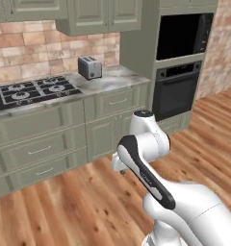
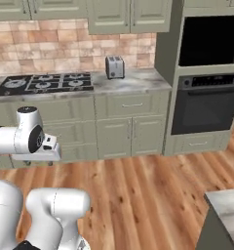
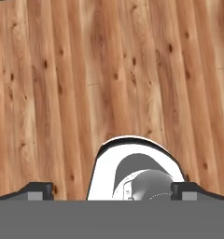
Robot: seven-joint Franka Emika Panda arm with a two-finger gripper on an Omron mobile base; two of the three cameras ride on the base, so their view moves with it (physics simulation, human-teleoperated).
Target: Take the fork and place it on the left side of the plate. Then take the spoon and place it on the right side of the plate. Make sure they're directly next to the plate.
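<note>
The fork, the spoon and the plate are out of view. My gripper [image 3: 113, 190] points straight down at the bare wooden floor [image 3: 109, 70]. Its two dark fingertips [image 3: 39, 189] stand far apart with nothing between them, so it is open. In the right base view the gripper [image 2: 38, 162] hangs under the folded white arm, in front of the lower cabinets. In the left base view the hand [image 1: 118, 164] sits low beside the arm's elbow, above the floor.
A marble counter [image 2: 138, 80] runs along the back wall with a gas hob [image 2: 46, 82] and a toaster [image 2: 114, 67]. A built-in oven [image 2: 206, 102] stands to the right. A second counter's corner [image 2: 226, 205] juts in at the lower right.
</note>
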